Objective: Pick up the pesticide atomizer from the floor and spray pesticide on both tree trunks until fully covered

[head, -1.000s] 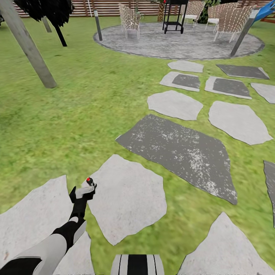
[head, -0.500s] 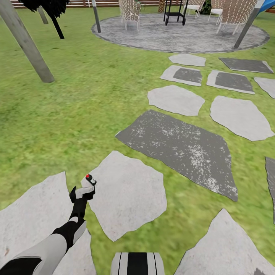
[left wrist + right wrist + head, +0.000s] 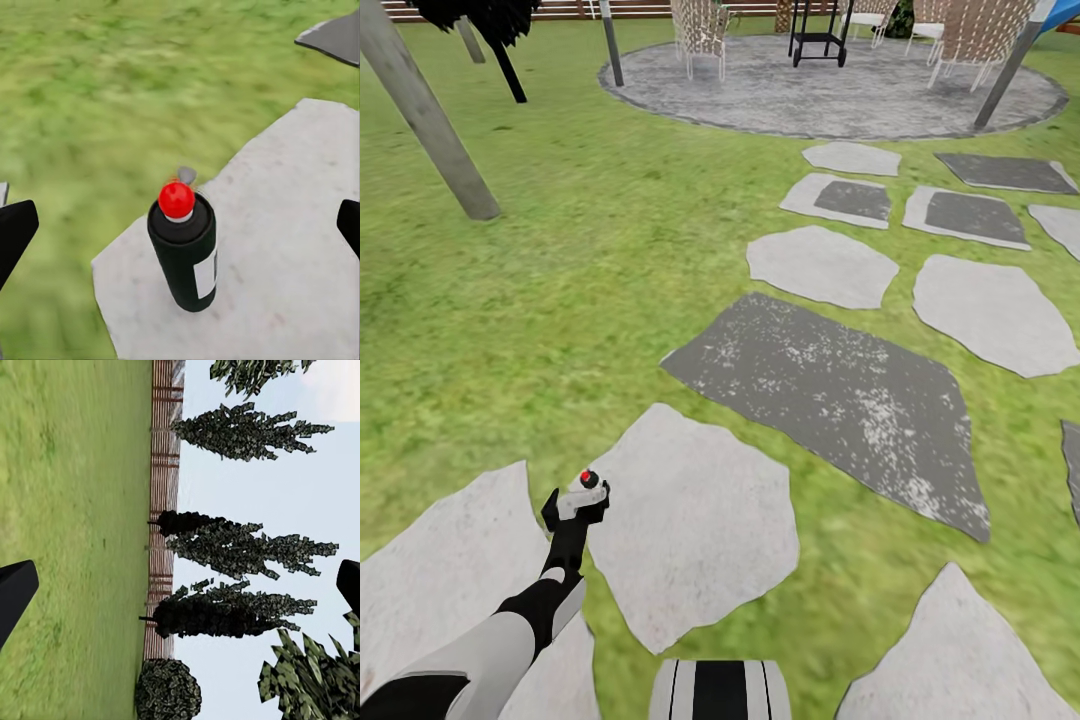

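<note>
In the head view the left gripper (image 3: 576, 503) hangs low over the left edge of a pale stepping stone (image 3: 700, 540) set in the lawn (image 3: 560, 300), with the pesticide atomizer (image 3: 584, 488) right at its tip, red cap up. The left wrist view shows the atomizer (image 3: 184, 251) standing upright on that pale stone (image 3: 285, 255), near its edge by the grass; the black fingertips (image 3: 15, 232) sit far out at either side of the bottle with clear gaps, so the jaws are released and not touching it. A dark grey stone (image 3: 840, 400) lies beyond the pale one, and further stones lead to the round paved patio (image 3: 830, 95) with its chairs (image 3: 700, 30). A leaning grey-brown tree trunk (image 3: 425, 110) rises from the grass far to the left. The right wrist view looks across grass to the slatted fence (image 3: 163, 510) and dark cypresses (image 3: 240, 547) against the sky; the right gripper (image 3: 180, 592) has its fingertips wide apart, jaws released and holding nothing.
</note>
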